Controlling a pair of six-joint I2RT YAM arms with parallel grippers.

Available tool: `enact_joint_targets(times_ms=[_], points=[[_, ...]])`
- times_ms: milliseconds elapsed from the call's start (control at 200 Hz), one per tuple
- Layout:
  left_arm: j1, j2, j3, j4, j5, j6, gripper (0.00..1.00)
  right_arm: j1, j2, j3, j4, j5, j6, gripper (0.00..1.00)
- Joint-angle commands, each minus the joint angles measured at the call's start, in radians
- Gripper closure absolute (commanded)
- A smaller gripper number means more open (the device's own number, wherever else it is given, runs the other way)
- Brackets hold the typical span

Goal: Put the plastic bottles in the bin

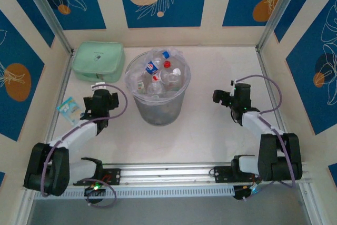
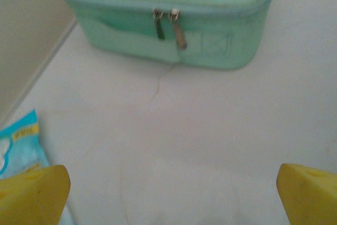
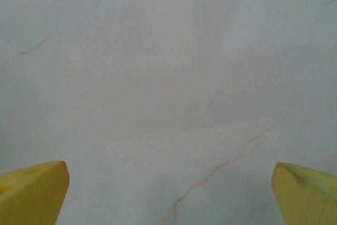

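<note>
The bin (image 1: 158, 111) is a round translucent grey bucket standing mid-table, lined with a clear bag. Several clear plastic bottles (image 1: 160, 72) with red, blue and white caps lie piled inside it. My left gripper (image 1: 99, 96) hovers left of the bin, open, with nothing between its yellow fingertips (image 2: 34, 193); in the left wrist view it (image 2: 174, 198) faces the pouch over bare table. My right gripper (image 1: 227, 96) hangs to the right of the bin, open and empty; the right wrist view has it (image 3: 171, 198) over bare marbled tabletop.
A mint-green zip pouch (image 1: 98, 61) sits at the back left; its zipper pulls (image 2: 168, 25) face my left wrist camera. A small blue-and-white packet (image 1: 68, 107) lies near the left wall, its corner (image 2: 18, 146) by my left finger. Walls enclose the table on three sides.
</note>
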Motion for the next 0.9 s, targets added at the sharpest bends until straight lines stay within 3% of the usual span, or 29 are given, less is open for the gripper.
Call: enact_joint_targets(times_ms=[0, 140, 255, 310, 360, 400, 455, 495, 555, 610, 660, 896], points=[[0.018, 0.081, -0.026, 0.248, 0.010, 0.124, 0.00, -0.001, 0.043, -0.047, 0.236, 0.045, 0.009, 0.01], [0.025, 0.220, -0.085, 0.521, 0.050, 0.198, 0.00, 0.003, 0.060, -0.077, 0.370, 0.056, -0.042, 0.01], [0.047, 0.264, -0.085, 0.564, 0.100, 0.195, 0.00, 0.000, 0.095, -0.118, 0.536, 0.053, -0.094, 0.01], [0.064, 0.325, -0.109, 0.690, 0.127, 0.207, 0.00, -0.007, 0.147, -0.135, 0.608, 0.031, -0.095, 0.01], [0.067, 0.296, -0.090, 0.589, 0.145, 0.182, 0.00, -0.005, 0.213, -0.154, 0.703, -0.007, -0.116, 0.01], [0.072, 0.307, -0.108, 0.647, 0.160, 0.193, 0.00, 0.013, 0.261, -0.151, 0.768, 0.008, -0.130, 0.01], [0.081, 0.329, -0.138, 0.695, 0.228, 0.193, 0.00, 0.026, 0.231, -0.126, 0.661, 0.012, -0.147, 0.01], [0.088, 0.394, -0.150, 0.829, 0.249, 0.220, 0.00, 0.022, 0.249, -0.141, 0.729, 0.010, -0.147, 0.01], [0.101, 0.336, -0.128, 0.670, 0.280, 0.187, 0.00, 0.022, 0.235, -0.132, 0.680, 0.019, -0.141, 0.01], [0.106, 0.377, -0.138, 0.770, 0.282, 0.200, 0.00, 0.019, 0.246, -0.137, 0.711, 0.017, -0.139, 0.01], [0.106, 0.351, -0.131, 0.704, 0.285, 0.186, 0.00, 0.015, 0.236, -0.132, 0.681, 0.012, -0.136, 0.01], [0.106, 0.366, -0.138, 0.749, 0.280, 0.194, 0.00, 0.017, 0.238, -0.134, 0.692, 0.012, -0.139, 0.01]])
